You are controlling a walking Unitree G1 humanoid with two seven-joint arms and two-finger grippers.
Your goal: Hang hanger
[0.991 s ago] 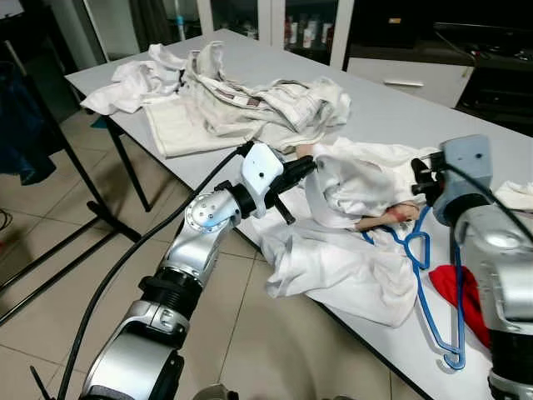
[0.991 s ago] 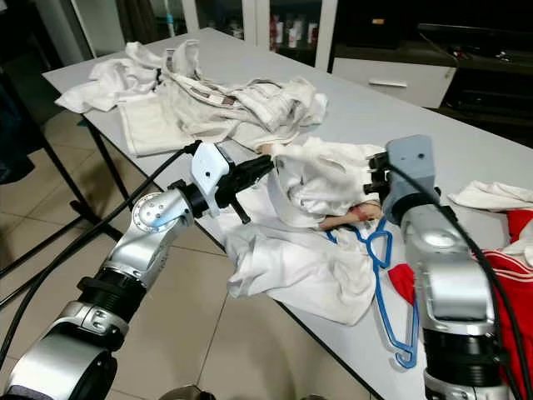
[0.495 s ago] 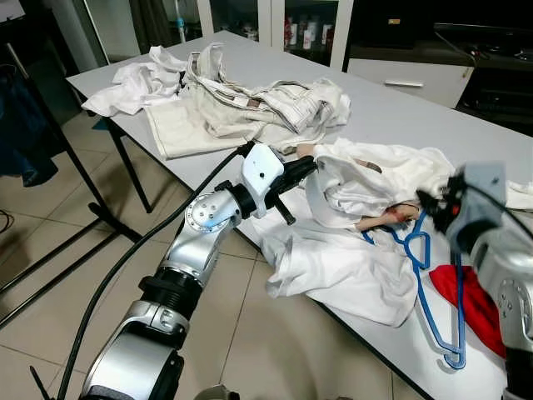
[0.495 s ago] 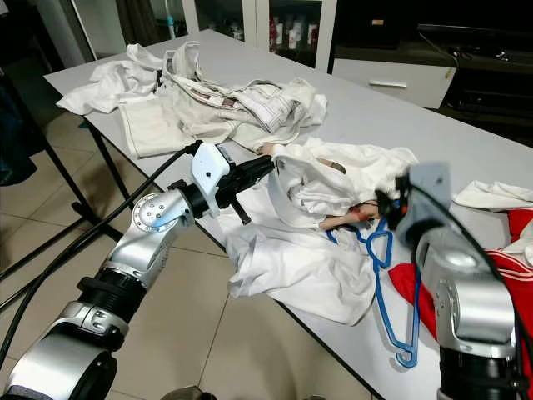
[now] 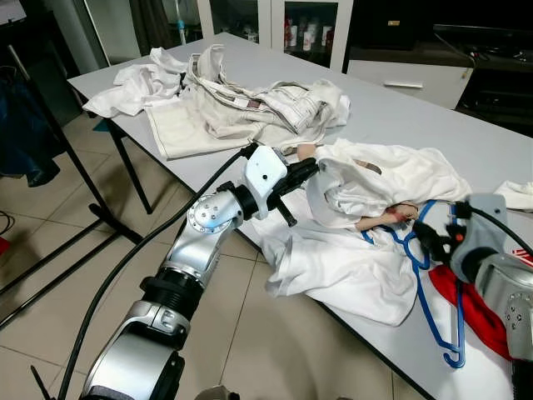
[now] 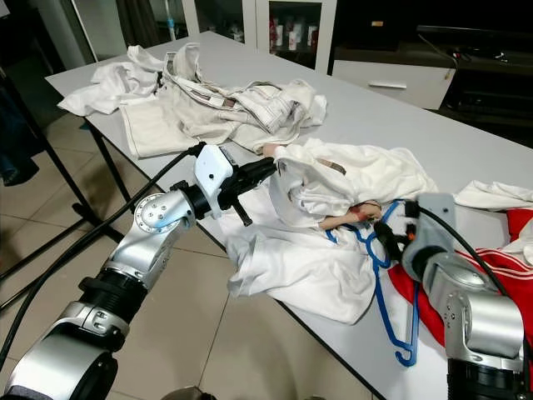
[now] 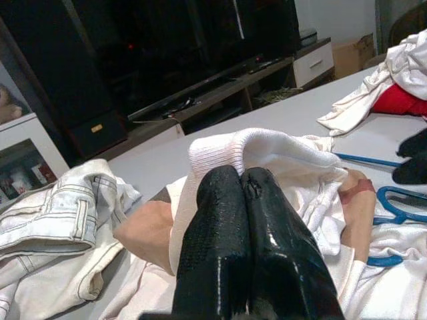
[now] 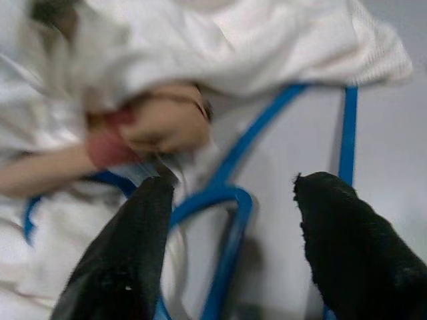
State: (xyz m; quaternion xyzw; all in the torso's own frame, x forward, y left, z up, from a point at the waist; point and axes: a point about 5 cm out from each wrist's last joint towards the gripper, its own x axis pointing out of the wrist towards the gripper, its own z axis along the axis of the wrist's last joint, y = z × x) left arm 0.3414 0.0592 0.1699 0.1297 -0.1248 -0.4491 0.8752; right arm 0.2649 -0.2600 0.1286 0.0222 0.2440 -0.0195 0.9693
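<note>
Near edge of surface: right tool [image 6: 385,236] hovers just above the blue hanger [image 5: 433,308], its black fingers [image 8: 127,267] spread apart with the hanger's hook loop between them, not yet touching.
Hanger position: flat on the grey surface [image 5: 466,133] by its near right edge, hook end tucked under the white shirt [image 5: 375,187], lower bar pointing toward the near edge, a red garment [image 5: 470,304] just beside it.
Grasp advice: likely best to lower the fingers straight down so they straddle one blue bar just below the hook, then close only on plastic; shirt fabric and a pinkish piece lie touching the hook and could be caught too.
Lift advice: judged best to draw the hanger out toward the near edge first, since its hook is under cloth, before raising it.
Middle of near edge: left tool [image 5: 310,169] has its fingers pressed together on a ribbed fold of the white shirt [image 7: 247,143], holding it raised off the surface.
Far left corner: beige trousers [image 5: 250,104] and other pale laundry, well apart from the work.
</note>
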